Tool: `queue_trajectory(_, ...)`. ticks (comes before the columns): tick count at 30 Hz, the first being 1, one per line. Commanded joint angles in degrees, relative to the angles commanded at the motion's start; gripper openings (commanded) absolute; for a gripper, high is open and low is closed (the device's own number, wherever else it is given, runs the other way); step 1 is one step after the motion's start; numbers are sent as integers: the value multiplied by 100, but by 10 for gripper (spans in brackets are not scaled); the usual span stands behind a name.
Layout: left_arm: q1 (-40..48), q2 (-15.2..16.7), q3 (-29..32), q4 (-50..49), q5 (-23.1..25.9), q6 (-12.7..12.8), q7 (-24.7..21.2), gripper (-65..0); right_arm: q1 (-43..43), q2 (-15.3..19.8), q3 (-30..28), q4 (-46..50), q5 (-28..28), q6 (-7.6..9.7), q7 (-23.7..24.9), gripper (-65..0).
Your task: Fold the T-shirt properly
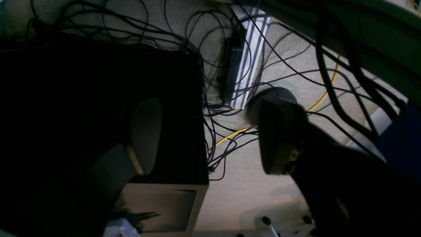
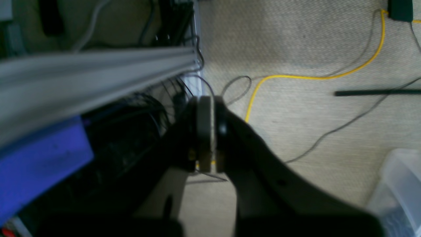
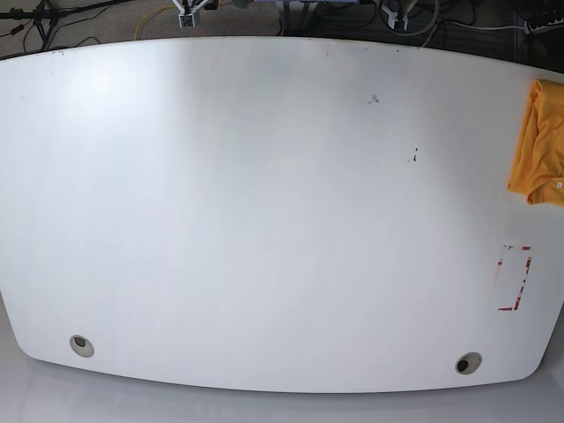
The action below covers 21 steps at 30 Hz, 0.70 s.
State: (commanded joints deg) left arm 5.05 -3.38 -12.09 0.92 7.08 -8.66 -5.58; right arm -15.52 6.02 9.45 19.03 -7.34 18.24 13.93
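The mustard orange-yellow T-shirt (image 3: pixel 539 145) lies bunched at the far right edge of the white table (image 3: pixel 264 203) in the base view, partly cut off by the frame; its print is hidden. Both arms just show at the top edge of the base view. In the left wrist view my left gripper (image 1: pixel 210 135) is open and empty, hanging over the carpeted floor beside a dark box. In the right wrist view my right gripper (image 2: pixel 205 131) is shut with its pads pressed together, holding nothing, also over the floor.
Tangled black cables (image 1: pixel 230 82) and a yellow cable (image 2: pixel 296 77) lie on the carpet. A dark box (image 1: pixel 98 108) is beside the left gripper. A red-marked rectangle (image 3: pixel 514 278) sits near the table's right front. Two grommet holes (image 3: pixel 81 345) are at the front edge.
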Motion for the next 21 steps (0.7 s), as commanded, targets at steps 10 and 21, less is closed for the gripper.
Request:
queue_trajectory(10,9,0,18,501,0,0,440,-228,114,-149,0,0,-88,-26,-308,-629)
queue_trajectory(21,9,9,255,519,0,334,422,-224,132,-167,0,0,-44,-26,-378,-629)
